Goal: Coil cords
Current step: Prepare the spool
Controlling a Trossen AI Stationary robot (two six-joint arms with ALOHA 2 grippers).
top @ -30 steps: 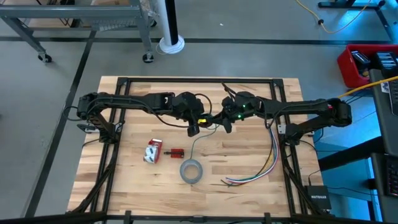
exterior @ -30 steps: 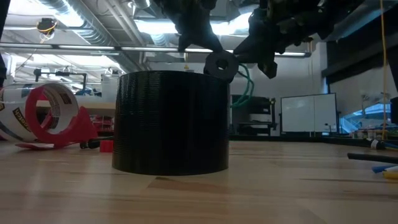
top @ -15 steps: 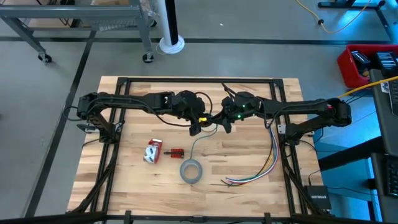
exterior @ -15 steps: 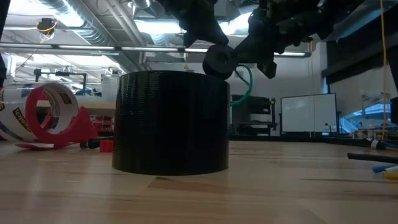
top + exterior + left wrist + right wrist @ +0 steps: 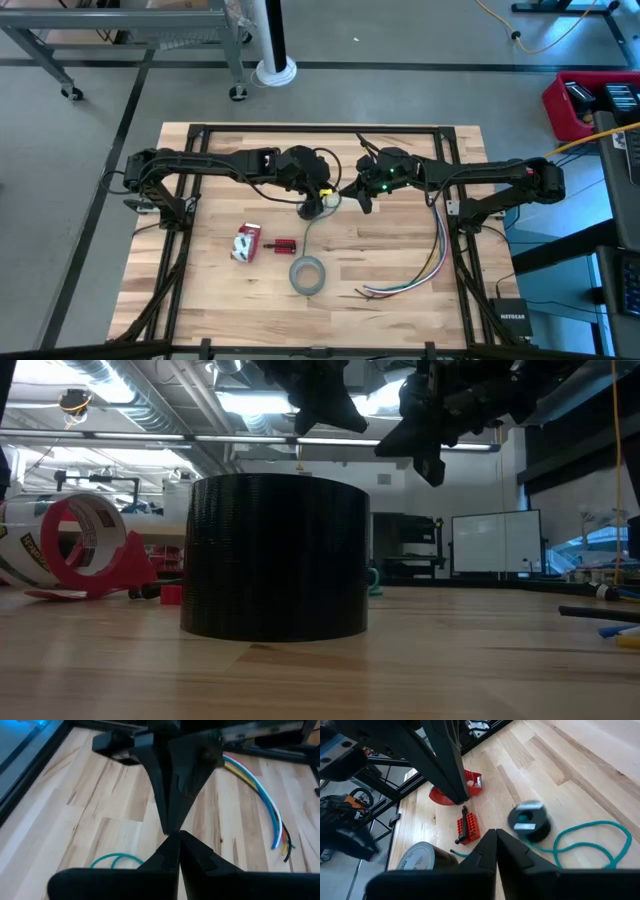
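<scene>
Two hands meet above mid-surface in the high view: left hand [image 5: 312,207], right hand [image 5: 364,200]. Low view hides the cord behind the tape roll [image 5: 275,556]. Both wrist views show fingers pressed together, empty. Right wrist view shows the cord [image 5: 590,842] with its disc [image 5: 530,822] below the hands.

I see my teal cord [image 5: 592,837] with its black disc [image 5: 530,821], a red block [image 5: 467,827] and pale striped wood table [image 5: 400,255].

A big black cylinder [image 5: 276,556] stands in the centre on the bench [image 5: 330,675]; a red tape dispenser [image 5: 85,552] lies at left.
</scene>
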